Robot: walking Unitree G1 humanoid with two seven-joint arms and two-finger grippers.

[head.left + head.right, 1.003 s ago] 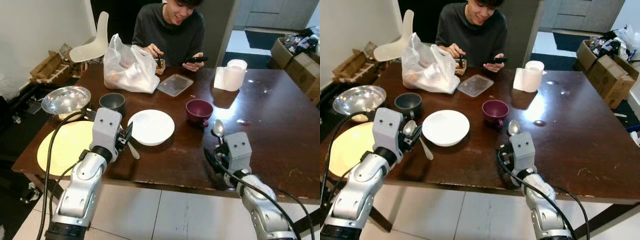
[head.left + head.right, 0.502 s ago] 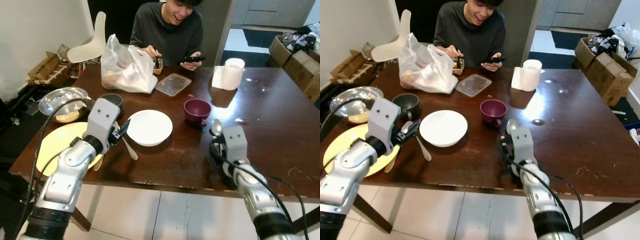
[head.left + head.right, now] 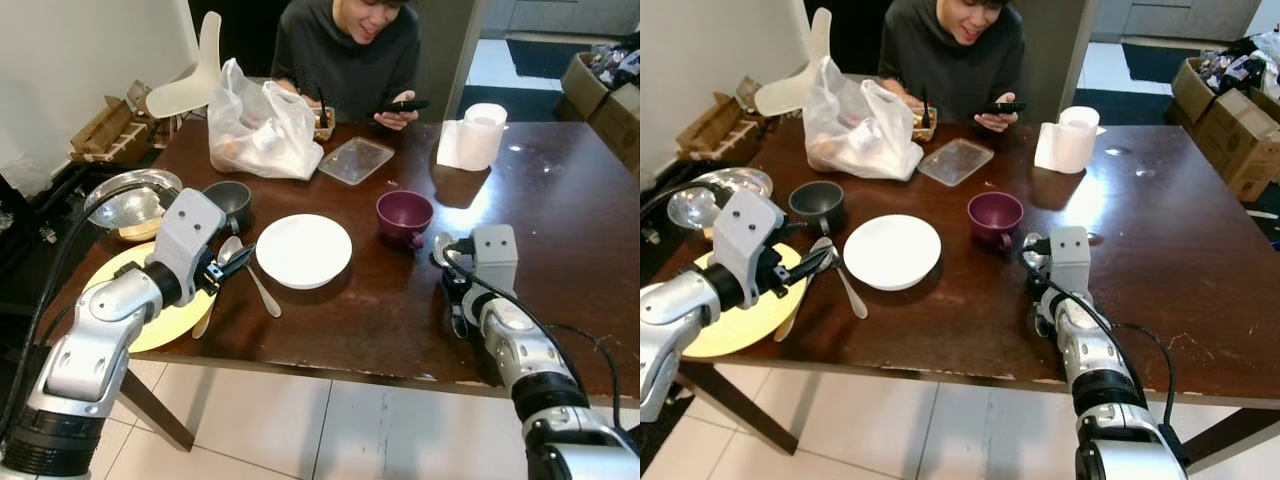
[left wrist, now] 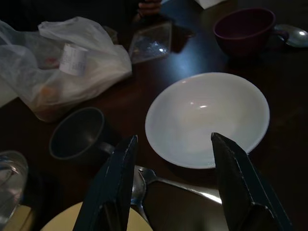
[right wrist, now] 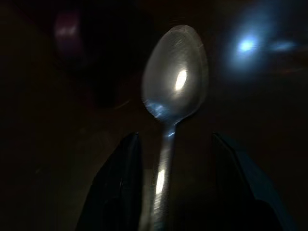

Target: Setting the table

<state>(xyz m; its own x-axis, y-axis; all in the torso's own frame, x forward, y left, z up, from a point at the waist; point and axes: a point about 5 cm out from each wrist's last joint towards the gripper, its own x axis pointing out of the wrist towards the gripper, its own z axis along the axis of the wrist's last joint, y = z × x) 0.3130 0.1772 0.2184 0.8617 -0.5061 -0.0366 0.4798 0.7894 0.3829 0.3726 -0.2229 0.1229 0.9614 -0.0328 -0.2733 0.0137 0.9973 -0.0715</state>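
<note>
Clearly our main risk sits at the right gripper [image 5: 166, 192]: its fingers are spread on either side of a spoon [image 5: 174, 82] lying flat on the table [image 3: 560, 200], beside the purple cup [image 3: 403, 213]. If we close off-centre, we judge the thin, slick steel handle could skid on the glossy dark wood or tip out of the pinch, and the bowl end could knock the cup. Our left gripper [image 4: 166, 185] also hangs open, holding nothing, above a second spoon [image 3: 250, 275] that lies between the yellow mat [image 3: 110, 290] and the white bowl [image 3: 303, 248]; a low pass could nudge the smooth, shallow bowl or the dark matte mug [image 3: 229, 199]. A person [image 3: 350, 50] sits across the table, behind a crinkled plastic bag [image 3: 260, 125].
</note>
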